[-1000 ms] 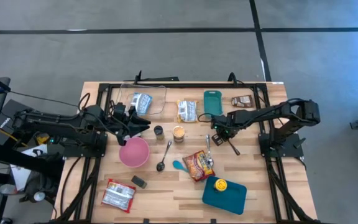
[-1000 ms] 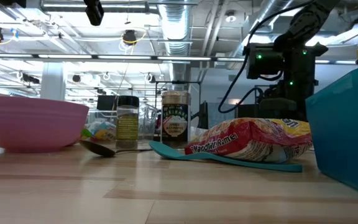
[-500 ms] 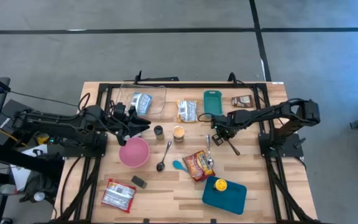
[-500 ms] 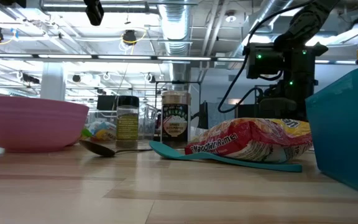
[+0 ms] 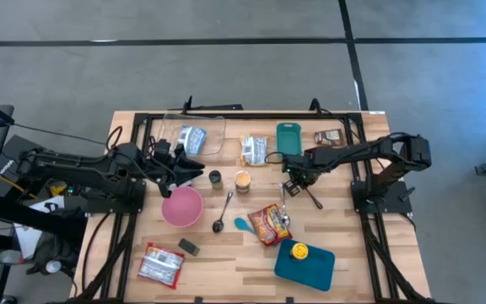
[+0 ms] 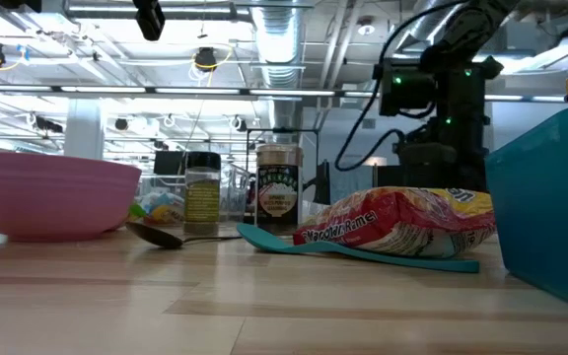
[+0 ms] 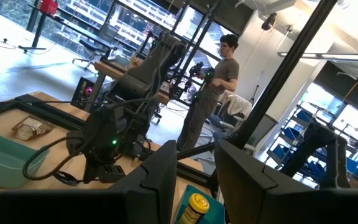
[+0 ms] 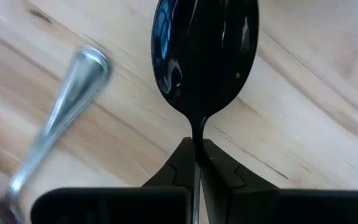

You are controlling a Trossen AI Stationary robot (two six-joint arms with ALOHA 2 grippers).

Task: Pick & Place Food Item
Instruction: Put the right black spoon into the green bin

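Right pincer (image 8: 197, 163) clamped tight on black spoon (image 8: 205, 59) by its neck, just above wooden surface (image 8: 303, 124), probably for carrying.

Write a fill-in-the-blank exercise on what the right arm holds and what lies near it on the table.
1. The right gripper has its jaws shut on the thin handle of a black ____.
2. Beside the black spoon, a silver utensil handle lies on the ____ table.
3. In the high view, the bowl in front of the left gripper is ____ in colour.
4. The yellow-lidded jar stands on a ____ tray.

Missing words: spoon; wooden; pink; teal
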